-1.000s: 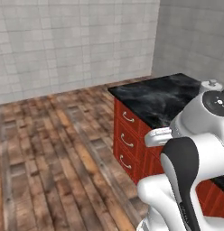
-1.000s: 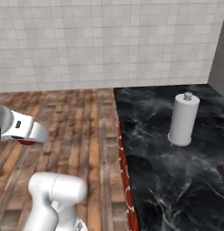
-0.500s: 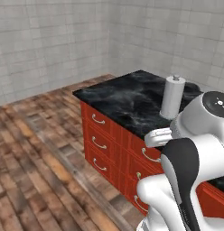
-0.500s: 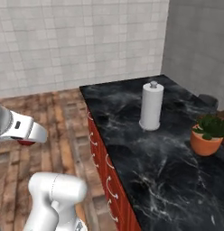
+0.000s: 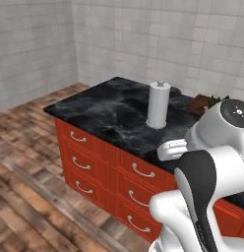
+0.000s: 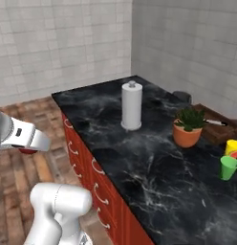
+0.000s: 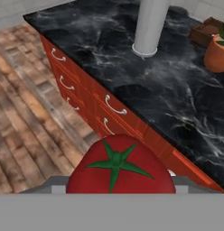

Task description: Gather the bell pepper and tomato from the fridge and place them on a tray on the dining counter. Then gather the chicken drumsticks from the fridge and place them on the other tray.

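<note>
A red tomato [image 7: 116, 169] with a green star-shaped stalk sits low in the hand view, right where my gripper [image 7: 118, 182] has its fingertips, and it hides them. The gripper is shut on the tomato and holds it in the air above the wooden floor, just off the front edge of a red drawer cabinet. In the right base view a sliver of the tomato [image 6: 26, 151] shows under my white hand at the left edge. The fridge, both trays, the dining counter, the bell pepper and the chicken drumsticks are out of view.
A red drawer cabinet [image 5: 99, 162] with a black marble top [image 6: 154, 167] stands ahead. On it are a white paper towel roll [image 6: 132, 105], a potted plant [image 6: 187, 128], a yellow cup [image 6: 232, 147], a green cup [image 6: 228, 167] and a dark brown wooden piece [image 6: 213, 129]. Wooden floor [image 5: 30, 197] lies to the left.
The whole picture has shifted because the base has turned. The cabinet and paper towel roll now sit nearer the middle, and the plant and cups have come into view. The grip is unchanged.
</note>
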